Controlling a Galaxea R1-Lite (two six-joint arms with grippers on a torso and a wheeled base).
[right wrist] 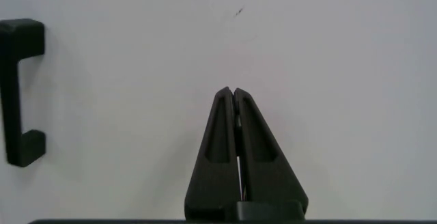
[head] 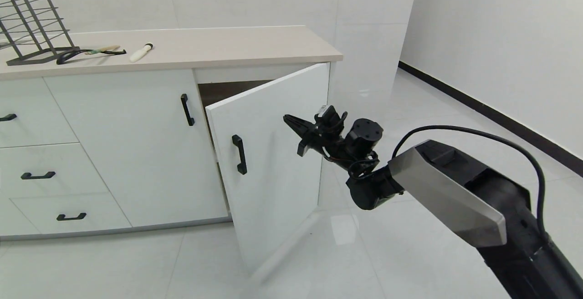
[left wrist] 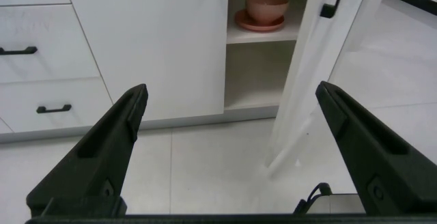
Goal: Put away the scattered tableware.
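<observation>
Head camera: mounted high, facing forward and down. It stands well back and covers the surface, the cabinet and the door just ahead of the right tool.

Right wrist camera: sits behind the right tool, faces along it, very near the door face. The handle lies to one side of the tool.

Left wrist camera: sits low behind the left tool, facing the cabinet's lower part and the floor from farther off.

All three views share the door and its handle.
</observation>
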